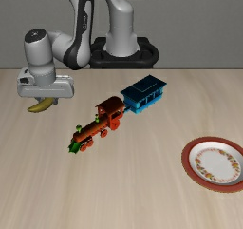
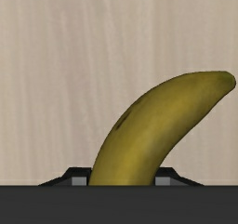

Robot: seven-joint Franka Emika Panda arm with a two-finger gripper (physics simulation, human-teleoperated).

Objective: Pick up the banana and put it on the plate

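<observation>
Here's the wooden table (image 1: 123, 195), broad and pale, with the Franka arm (image 1: 81, 28) reaching down from the far side toward the exterior view's left. The patterned plate (image 1: 214, 163), red at the rim, sits near us on the exterior view's right, well apart from the action.

Between the two lies the toy train: a red and green locomotive (image 1: 98, 124) with a blue wagon (image 1: 145, 94) farther back, strung diagonally across the middle.

And there's the banana (image 1: 40, 105), right under the gripper (image 1: 44, 97) at the far left! In the wrist view the banana (image 2: 153, 116) curves away from the gripper (image 2: 123, 179), and the fingertips (image 2: 76, 178) press on its end from both sides, so we call the pincer clamped on the fruit. We can't tell whether it has left the table.

So we judge the carry is the step in hand. We'd lift straight up first, well clear of the wood. The hold is at one end, so the long free part may swing or slip; we'd go smoothly. We'd pass above the train, not through it, then lower over the plate's middle before letting go.
</observation>
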